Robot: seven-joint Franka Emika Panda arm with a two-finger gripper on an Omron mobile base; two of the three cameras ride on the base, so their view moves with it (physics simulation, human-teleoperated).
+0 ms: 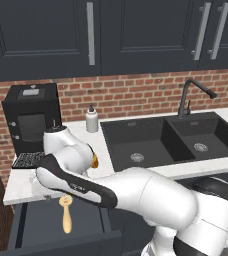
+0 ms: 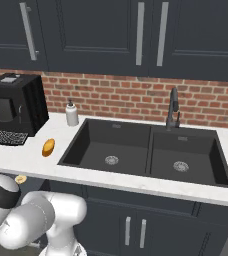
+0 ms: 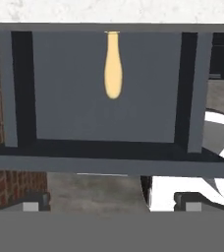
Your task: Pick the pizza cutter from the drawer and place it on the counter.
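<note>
Red brick runs behind the counter (image 1: 23,190), a white stone top crossing the middle of both base views, with dark cabinet doors (image 2: 86,35) above it. One black double sink (image 2: 151,150) with two basins is set into it, and one dark tap (image 2: 173,107) rises at its back edge. At the left of the frame stand one black coffee machine (image 1: 31,117) and one small soap bottle (image 1: 91,120); one orange-brown bread roll (image 2: 48,147) lies on the stone near the sink's left edge. Below the counter's left end, one drawer (image 1: 41,220) stands pulled open. One pizza cutter (image 1: 66,212) lies inside on the drawer floor, its tan handle pointing toward the drawer front and its round wheel at the back, partly under the counter's edge. In the hand view it sits at top centre, handle hanging downward in the frame. The gripper (image 3: 112,209) hovers above the drawer front, its two fingertips (image 3: 33,205) spread wide apart, nothing between them.
</note>
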